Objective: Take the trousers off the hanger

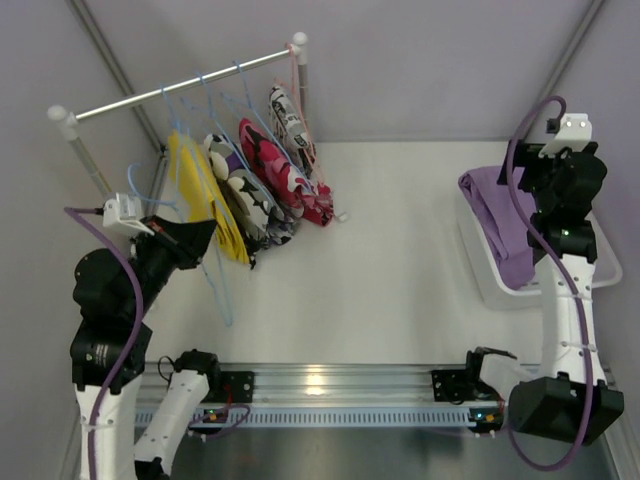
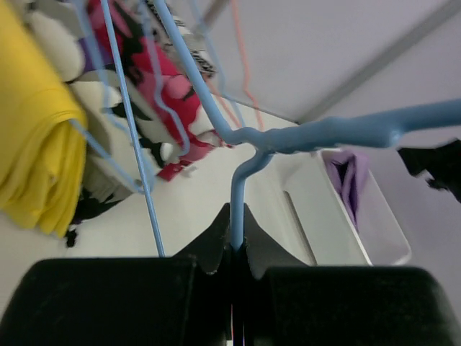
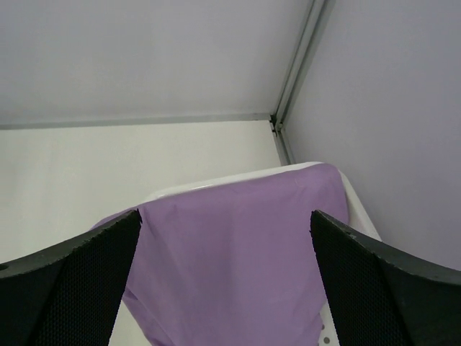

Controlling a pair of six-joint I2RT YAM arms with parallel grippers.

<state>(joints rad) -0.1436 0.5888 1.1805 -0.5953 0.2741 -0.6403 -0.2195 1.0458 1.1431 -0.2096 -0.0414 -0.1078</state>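
Several trousers hang on hangers from the rail (image 1: 180,88): a yellow pair (image 1: 205,195), a black-and-white pair (image 1: 248,195) and pink-red print pairs (image 1: 280,170). My left gripper (image 1: 208,230) sits just in front of the yellow pair, shut on the wire of a bare blue hanger (image 2: 324,133). That wire runs straight up out of the closed jaws (image 2: 237,241). A lilac-purple pair (image 3: 238,267) lies draped over the white bin (image 3: 216,186) at the right. My right gripper (image 3: 225,216) hovers open above it, its fingers apart from the cloth.
The rack's white corner posts (image 1: 298,42) stand at the back left. Grey walls meet behind the bin at a metal corner strip (image 3: 292,72). The white bin (image 1: 475,255) stands against the right wall. An aluminium rail (image 1: 330,385) carries both arm bases.
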